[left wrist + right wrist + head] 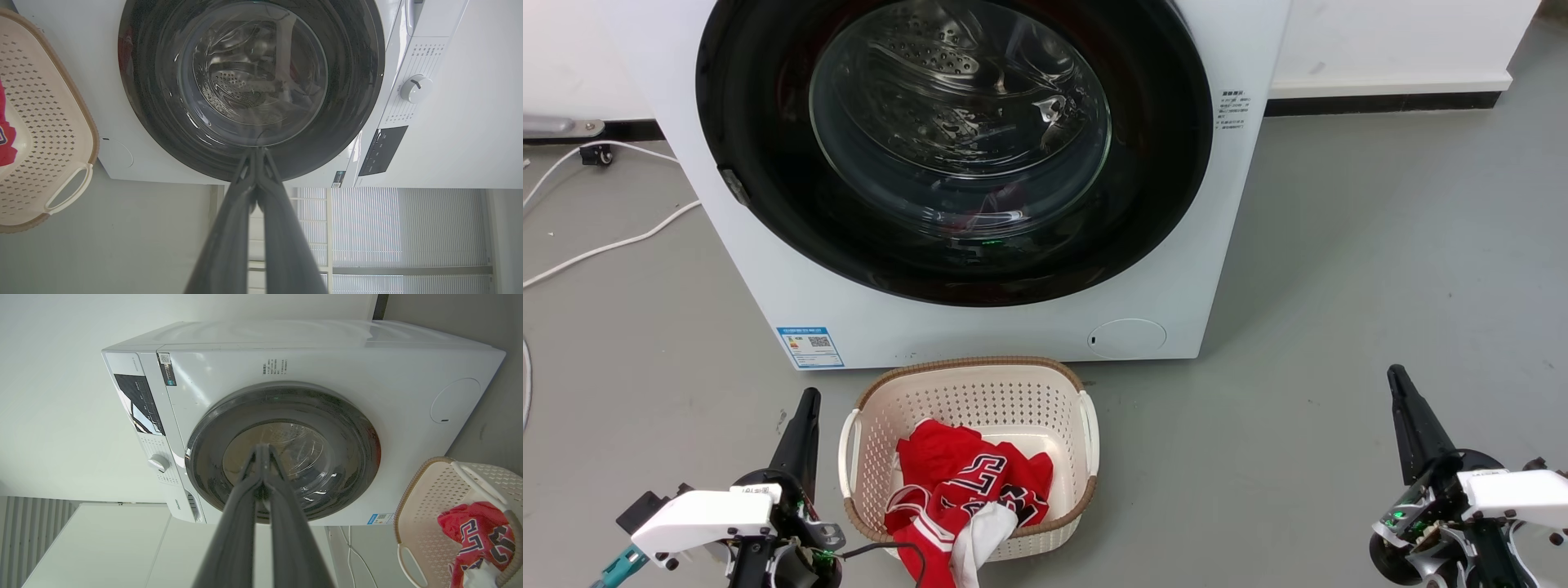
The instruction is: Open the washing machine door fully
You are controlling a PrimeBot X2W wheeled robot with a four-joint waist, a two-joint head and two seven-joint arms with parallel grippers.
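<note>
**facing a shut washing machine door, both grippers closed and waiting low in front**

looking at the washing machine door (960,147) lying shut and flush in the front of the washing machine (980,331), with the perforated drum showing through the glass bowl. noting a small grey tab (734,186) on the door's left rim, seen from in front of the washing machine. judging this to be the pull point, and guessing at a hinge on the opposite rim, though not making one out here.

holding the left gripper (807,407) low in front of the washing machine, near its left front corner, with the fingers pressed together on nothing. holding the right gripper (1401,390) low in front as well, but out past the washing machine's right side and well apart from it, fingers likewise together and empty.

judging the left gripper to be the nearer one to the tab, which is lying up, forward and a little to the left of it. expecting to need the fingers parted or hooked behind the tab, then a pull outward, swinging the door about an upright axis toward the washing machine's right side.

seeing a perforated laundry basket (968,362) standing just in front of the washing machine, below the door. finding in it a red jersey (968,482) with black-and-white lettering and a white cloth (980,531) hanging over the rim farthest from the washing machine. being unable to tell whether the swinging door would pass over the basket.
</note>
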